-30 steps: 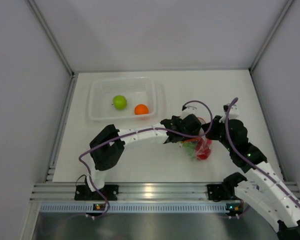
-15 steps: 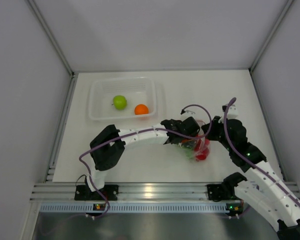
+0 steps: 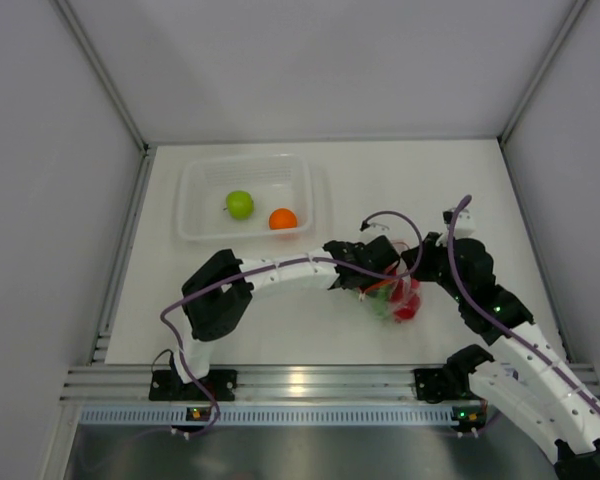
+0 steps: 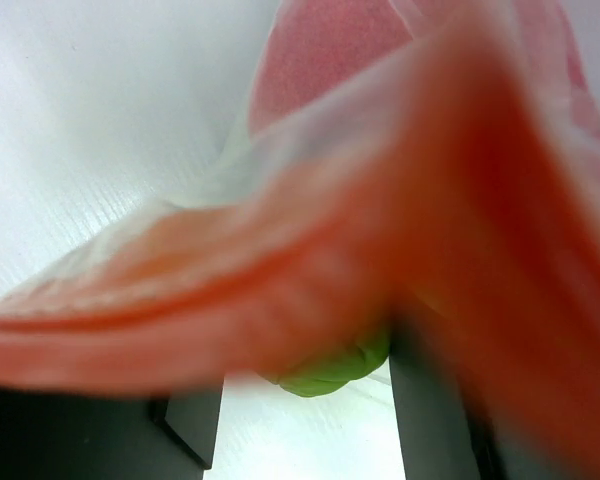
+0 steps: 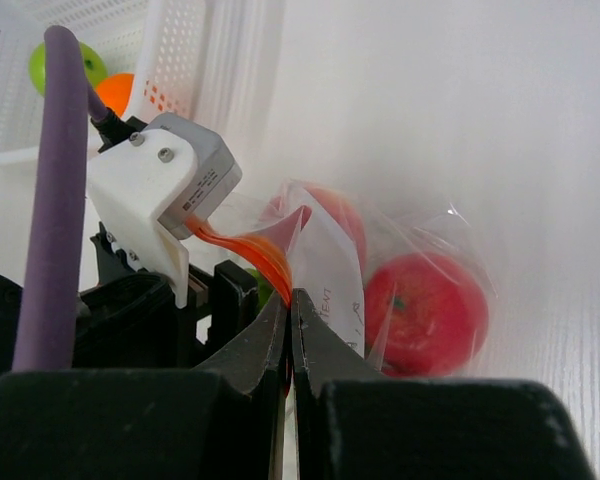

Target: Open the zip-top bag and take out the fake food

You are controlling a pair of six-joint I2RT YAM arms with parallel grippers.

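The zip-top bag (image 3: 398, 297) lies between the two grippers and holds red and green fake food. My right gripper (image 5: 290, 295) is shut on the bag's orange zipper strip (image 5: 250, 250); it also shows in the top view (image 3: 423, 268). A red fruit (image 5: 425, 312) sits inside the bag to its right. My left gripper (image 3: 377, 283) is at the bag's mouth, jaws apart. In the left wrist view the strip (image 4: 280, 300) drapes blurred across the lens. A green fruit (image 4: 330, 372) shows between the dark fingers (image 4: 190, 435).
A clear rigid tub (image 3: 195, 225) stands at the back left and holds a green apple (image 3: 240, 204) and an orange ball (image 3: 283, 219). It also shows in the right wrist view (image 5: 230, 60). White walls close the table on three sides.
My left gripper has moved a little nearer and lower, onto the bag's mouth. The bag has shifted slightly. The right gripper keeps its hold.
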